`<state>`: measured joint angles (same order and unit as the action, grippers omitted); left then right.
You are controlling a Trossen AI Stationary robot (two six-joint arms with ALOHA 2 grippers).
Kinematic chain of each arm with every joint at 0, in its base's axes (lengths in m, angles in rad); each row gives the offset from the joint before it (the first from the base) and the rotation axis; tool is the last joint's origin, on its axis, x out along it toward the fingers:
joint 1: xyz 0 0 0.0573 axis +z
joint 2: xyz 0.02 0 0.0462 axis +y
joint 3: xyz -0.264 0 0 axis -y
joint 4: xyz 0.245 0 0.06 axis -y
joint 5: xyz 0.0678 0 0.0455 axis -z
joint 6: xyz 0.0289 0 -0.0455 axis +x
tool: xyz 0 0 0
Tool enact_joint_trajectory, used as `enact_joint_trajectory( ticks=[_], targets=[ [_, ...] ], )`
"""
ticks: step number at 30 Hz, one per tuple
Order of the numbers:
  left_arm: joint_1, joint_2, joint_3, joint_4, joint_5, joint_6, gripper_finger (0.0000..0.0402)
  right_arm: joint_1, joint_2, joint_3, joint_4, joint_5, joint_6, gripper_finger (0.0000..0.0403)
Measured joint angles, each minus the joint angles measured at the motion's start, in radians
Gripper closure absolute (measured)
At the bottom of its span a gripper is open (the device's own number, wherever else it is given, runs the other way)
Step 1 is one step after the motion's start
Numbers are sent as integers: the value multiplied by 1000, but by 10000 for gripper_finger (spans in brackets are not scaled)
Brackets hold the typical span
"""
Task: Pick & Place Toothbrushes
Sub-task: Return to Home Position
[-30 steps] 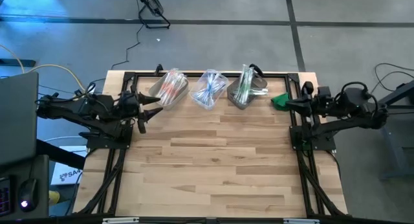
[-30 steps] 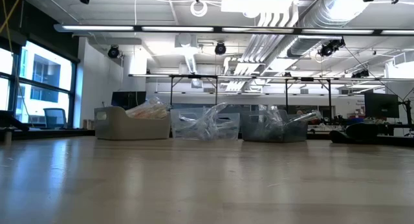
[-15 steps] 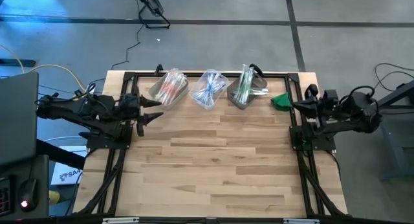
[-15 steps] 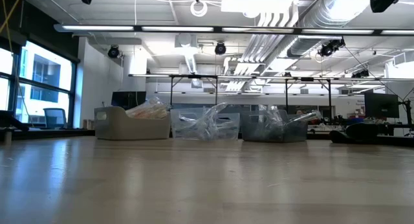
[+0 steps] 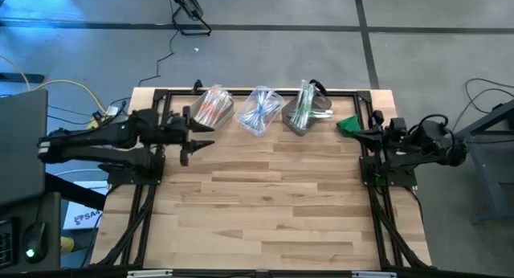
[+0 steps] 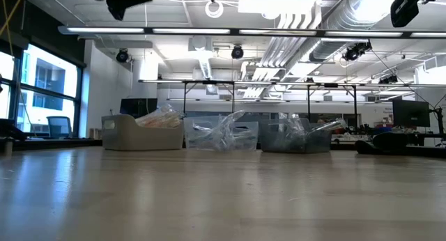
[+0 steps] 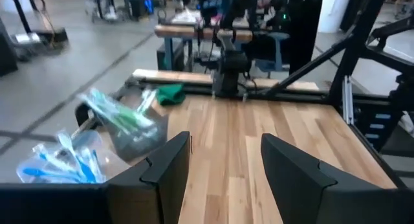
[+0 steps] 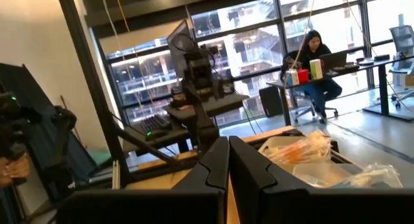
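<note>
Wrapped toothbrushes fill three bins in a row along the table's far edge: orange-handled ones (image 5: pixel 210 109), blue ones (image 5: pixel 259 111) and green ones (image 5: pixel 303 108). In the low view the bins (image 6: pixel 143 133) stand side by side on the tabletop. My left gripper (image 5: pixel 202 139) hovers open above the table's left side, level, just on the near side of the orange bin; nothing is between its fingers (image 7: pixel 223 166). My right gripper (image 5: pixel 359 134) hangs shut at the table's right edge, close to a small green object (image 5: pixel 348 125), and its fingers (image 8: pixel 228 162) hold nothing.
Black frame rails (image 5: pixel 144 206) run along the table's left, right and far edges. The bare wooden tabletop (image 5: pixel 265 206) spreads from the bins to the near edge. A person sits at a desk (image 8: pixel 317 62) in the room beyond the table.
My left arm has swung out from the left edge toward the table's middle and turned, its gripper still open. My right gripper has sunk a little at the right edge and stays shut. The bins and toothbrushes have not moved.
</note>
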<state>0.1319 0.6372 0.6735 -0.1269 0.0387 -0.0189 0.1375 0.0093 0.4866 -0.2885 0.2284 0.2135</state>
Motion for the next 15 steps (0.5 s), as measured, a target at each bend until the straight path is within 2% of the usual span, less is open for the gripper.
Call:
enact_joint_trajectory(
  ticks=[5, 8, 15],
  targets=[
    [148, 28, -1, -26, 157, 6, 215, 0, -2, 0, 4, 10, -7, 399],
    [220, 3, -1, -65, 170, 7, 215, 0, -2, 0, 1, 43, -10, 399],
    [328, -126, -1, -174, 240, 22, 215, 0, -2, 0, 0, 24, -9, 399]
  ],
)
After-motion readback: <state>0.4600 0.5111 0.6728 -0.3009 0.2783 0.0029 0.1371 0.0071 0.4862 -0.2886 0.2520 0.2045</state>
